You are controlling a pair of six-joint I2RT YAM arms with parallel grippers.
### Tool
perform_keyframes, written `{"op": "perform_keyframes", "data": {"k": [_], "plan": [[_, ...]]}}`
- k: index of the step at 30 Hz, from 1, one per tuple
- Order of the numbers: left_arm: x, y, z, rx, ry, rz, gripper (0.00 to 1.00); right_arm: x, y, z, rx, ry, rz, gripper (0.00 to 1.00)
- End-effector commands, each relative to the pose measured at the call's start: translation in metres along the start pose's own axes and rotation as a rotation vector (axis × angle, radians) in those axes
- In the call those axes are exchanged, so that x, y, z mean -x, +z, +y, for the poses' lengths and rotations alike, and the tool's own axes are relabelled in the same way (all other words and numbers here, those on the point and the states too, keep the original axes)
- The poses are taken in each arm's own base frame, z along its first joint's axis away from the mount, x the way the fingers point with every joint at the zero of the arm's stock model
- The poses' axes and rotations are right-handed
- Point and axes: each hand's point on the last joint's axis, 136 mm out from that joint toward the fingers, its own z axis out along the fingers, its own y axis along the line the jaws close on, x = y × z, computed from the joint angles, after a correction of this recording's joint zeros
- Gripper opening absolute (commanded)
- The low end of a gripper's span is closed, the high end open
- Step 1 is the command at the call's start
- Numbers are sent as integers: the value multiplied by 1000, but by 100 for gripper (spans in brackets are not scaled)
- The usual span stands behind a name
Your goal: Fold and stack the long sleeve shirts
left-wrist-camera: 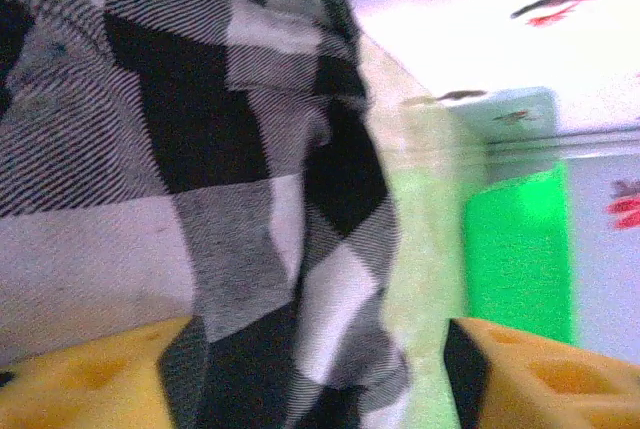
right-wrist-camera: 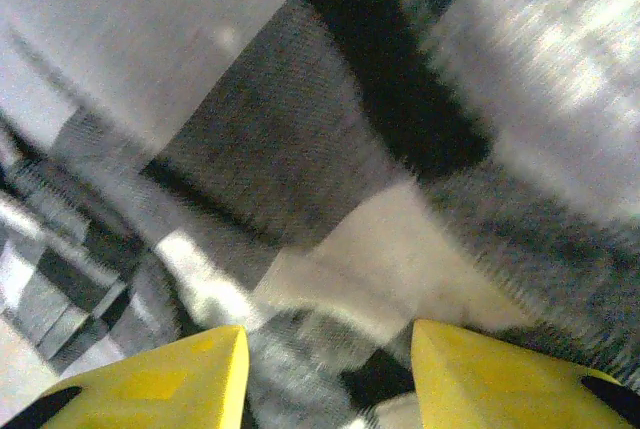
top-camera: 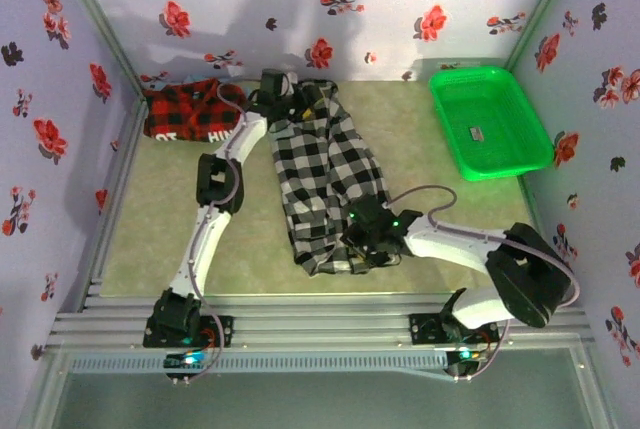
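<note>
Left wrist view: I am holding my left hand wide, its two yellow fingers standing well apart. A drape of the black-and-white checked shirt is hanging loosely between them, with open space on the right side, so nothing is being pinched. My right hand is also parted, hovering just over checked cloth that is filling the gap beyond the tips. I am seeing no fold clamped there.

From the top, my left hand is sitting at the shirt's 12 o'clock end and my right hand at its 5 o'clock corner. The checked shirt is lying mid-surface as a narrowed strip, its long axis running 12 to 6 o'clock with the near end drifting slightly toward 5. I cannot tell which end is carrying the collar.

I am judging the work as early. This shirt is looking drawn in along its sides, but it is not yet folded across its length. The red-and-black plaid shirt is lying folded at 10 o'clock on the surface, stretched roughly 9 to 3 and well apart. It is already folded, but the stacking is left. The green basket is sitting at 2 o'clock.
</note>
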Motion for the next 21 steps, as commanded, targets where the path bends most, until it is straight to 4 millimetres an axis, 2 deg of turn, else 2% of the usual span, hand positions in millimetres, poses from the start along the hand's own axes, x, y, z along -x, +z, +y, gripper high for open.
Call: {"op": "perform_keyframes", "data": {"k": [1,2,4,7,9,12,14,15,17,21], "plan": [[13,-37,-94,-204,58,29,83,14,-34,23,41,33,-110,55],[11,-50,-112,-199,86,33,90,17,-46,28,40,-14,-129,57],[7,-79,-139,-152,164,35,100,27,-73,26,-26,-108,-175,62],[0,-132,-162,-45,244,27,100,46,-105,8,-161,-235,-199,68],[-9,-168,-162,56,282,12,100,57,-115,-3,-215,-342,-179,74],[-50,-214,-141,228,304,52,100,68,-111,-27,-292,-485,-83,78],[-91,-243,-115,338,272,111,100,75,-105,-42,-351,-578,-38,80],[-109,-255,-105,380,263,132,100,79,-101,-46,-365,-610,-30,81],[-158,-277,-83,462,246,187,99,81,-86,-49,-353,-658,12,81],[-252,-291,-47,505,149,299,96,83,-57,-44,-282,-679,47,81]]}}
